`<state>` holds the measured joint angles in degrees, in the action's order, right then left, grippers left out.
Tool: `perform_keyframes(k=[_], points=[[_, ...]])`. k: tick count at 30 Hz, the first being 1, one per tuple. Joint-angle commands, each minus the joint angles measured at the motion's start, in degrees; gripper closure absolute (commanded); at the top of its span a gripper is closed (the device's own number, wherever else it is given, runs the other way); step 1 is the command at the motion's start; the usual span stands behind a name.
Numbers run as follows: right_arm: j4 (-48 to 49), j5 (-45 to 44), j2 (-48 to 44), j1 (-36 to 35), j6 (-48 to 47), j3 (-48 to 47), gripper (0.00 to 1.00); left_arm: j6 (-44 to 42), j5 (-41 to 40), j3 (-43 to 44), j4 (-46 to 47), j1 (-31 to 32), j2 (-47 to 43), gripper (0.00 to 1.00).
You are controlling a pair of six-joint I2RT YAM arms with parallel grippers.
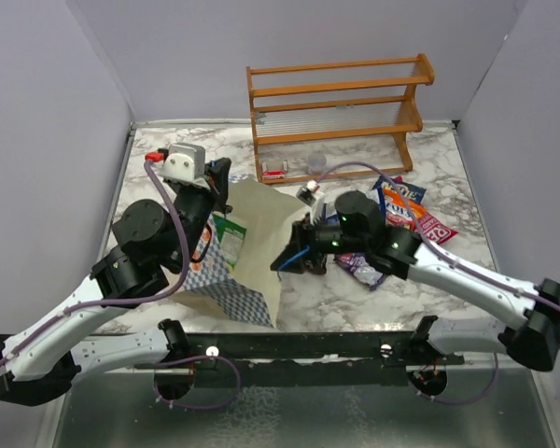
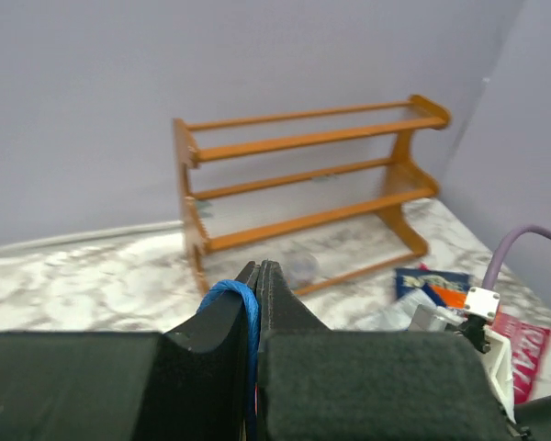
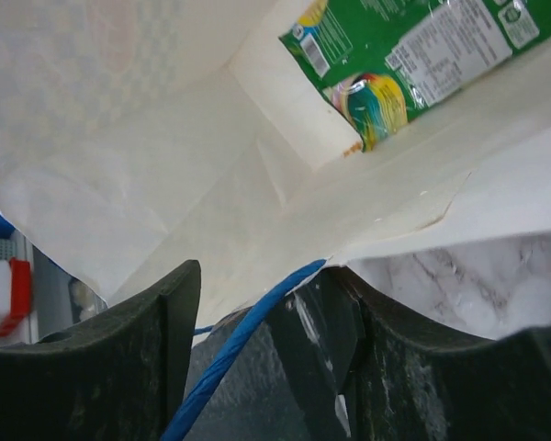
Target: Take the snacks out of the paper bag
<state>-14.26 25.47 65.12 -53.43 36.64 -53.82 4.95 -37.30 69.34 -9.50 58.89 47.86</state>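
The paper bag (image 1: 261, 238) lies toward the left side of the counter (image 1: 355, 299), close to the near edge. Its blue and white checked bottom points at the near edge. Its open mouth faces the far edge and the right side.

The left gripper (image 2: 259, 271) is at the far side of the bag, up by the mouth. Its fingers are pressed together and pinch a blue cord handle (image 2: 234, 299) of the bag.

The right gripper (image 3: 266, 294) is at the right side of the bag, right at the mouth. Its fingers are spread apart. The other blue cord (image 3: 248, 354) runs across the gap between them, and the rim of the bag is just past the tips. The fingers do not pinch anything.

A green packet (image 3: 395, 46) lies inside the bag, deep in and well past the right gripper. From above it shows through the mouth, near the left gripper.

Other snacks lie out on the counter on the right side. A blue packet (image 1: 403, 192) and a red packet (image 1: 432, 227) sit side by side behind the right arm. A purple packet (image 1: 362, 271) lies partly under that arm.

A wooden rack (image 1: 336, 103) stands at the far edge.
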Motion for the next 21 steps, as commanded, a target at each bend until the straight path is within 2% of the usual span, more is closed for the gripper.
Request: perform_keyframes(k=[1, 3, 5, 7, 9, 11, 13, 16, 17, 21], points=[[9.6, 2.4, 13.3, -0.3, -1.1, -11.1, 0.46, -19.3, -10.8, 5.4, 8.9, 0.2, -0.6, 1.00], [12.3, 6.2, 20.0, -0.3, 0.7, -16.1, 0.45, -24.7, -9.2, 8.7, 8.4, 0.2, -0.7, 1.00], [14.2, 8.7, 25.3, -0.3, 3.3, -19.5, 0.43, -27.0, -4.4, 13.6, 3.7, 0.2, 0.5, 1.00], [16.9, 10.2, 28.8, 0.3, 5.1, -19.5, 0.38, -27.5, 1.0, 18.5, -3.7, 0.2, 3.7, 1.00], [22.0, 11.9, 31.3, 2.2, 6.9, -15.2, 0.37, -25.1, 5.6, 20.6, -10.4, 0.2, 8.3, 1.00], [26.2, 12.7, 33.0, 4.4, 5.6, -9.2, 0.36, -20.4, 10.9, 18.2, -13.3, 0.2, 13.1, 1.00], [31.6, 11.8, 35.0, 6.1, 3.2, -2.3, 0.34, -11.8, 17.3, 12.8, -13.3, 0.2, 17.8, 1.00], [35.4, 17.8, 41.0, 9.2, 3.3, 4.2, 0.33, -2.7, 25.2, 1.3, -7.8, 1.5, 22.2, 1.00], [41.0, 17.7, 43.0, 10.4, 3.5, 10.1, 0.33, 1.6, 28.1, -6.4, -3.4, 2.3, 24.2, 1.00], [43.2, 19.0, 43.1, 11.3, 2.6, 13.7, 0.32, 6.1, 30.6, -9.5, -2.7, 2.3, 24.4, 1.00]])
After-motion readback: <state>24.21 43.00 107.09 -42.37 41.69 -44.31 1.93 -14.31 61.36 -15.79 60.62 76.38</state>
